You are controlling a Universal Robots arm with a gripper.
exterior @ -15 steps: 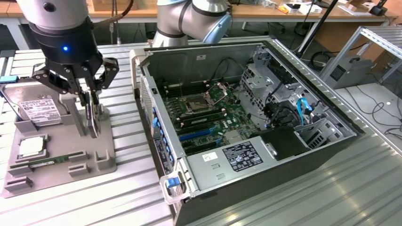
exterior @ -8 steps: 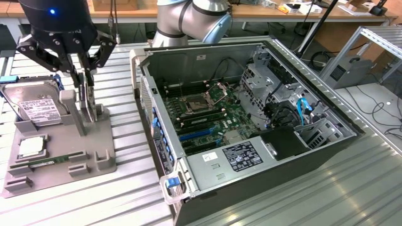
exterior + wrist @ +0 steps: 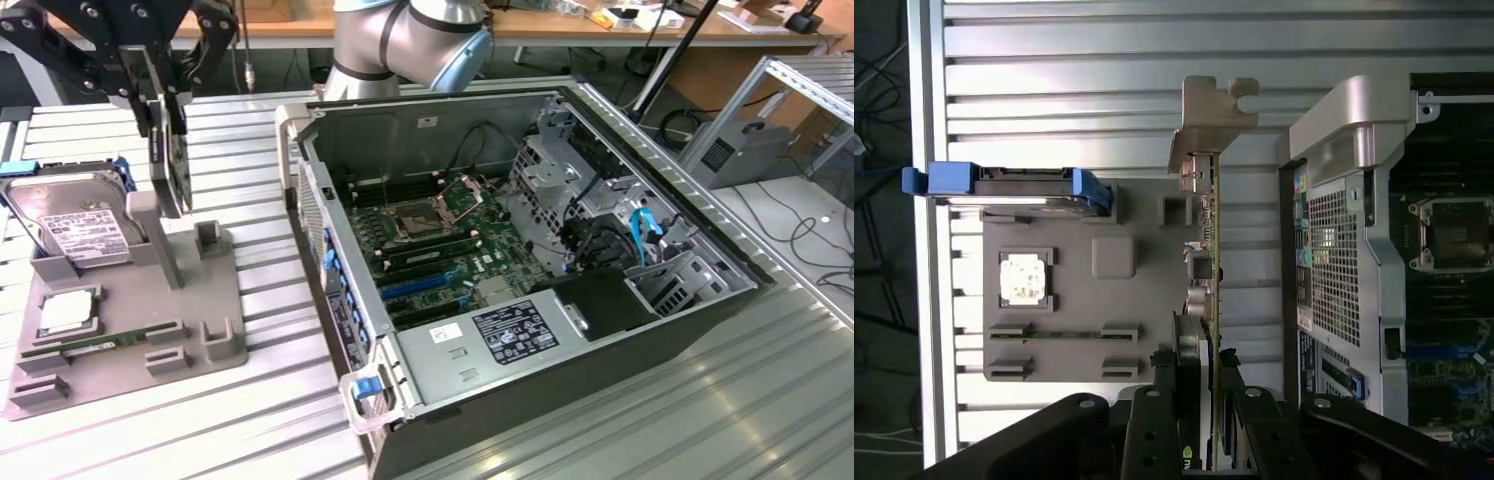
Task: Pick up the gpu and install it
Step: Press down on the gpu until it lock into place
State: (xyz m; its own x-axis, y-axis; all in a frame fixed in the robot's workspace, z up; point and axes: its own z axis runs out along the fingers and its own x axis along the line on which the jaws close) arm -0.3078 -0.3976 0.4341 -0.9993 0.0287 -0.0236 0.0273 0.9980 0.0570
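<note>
Now the gripper (image 3: 160, 118) looks clamped on the gpu (image 3: 178, 180), which hangs upright above the grey stand (image 3: 200, 300), left of the open case (image 3: 387, 130).
I'd say the card wants to go right, toward the open case, now that it's clear of its slot. The labels on the hard drive (image 3: 83, 225) and power supply (image 3: 514, 333) are unreadable.

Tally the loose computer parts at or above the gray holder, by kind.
hard drive: 1
processor chip: 1
memory stick: 1
gpu: 1
Total: 4
</note>
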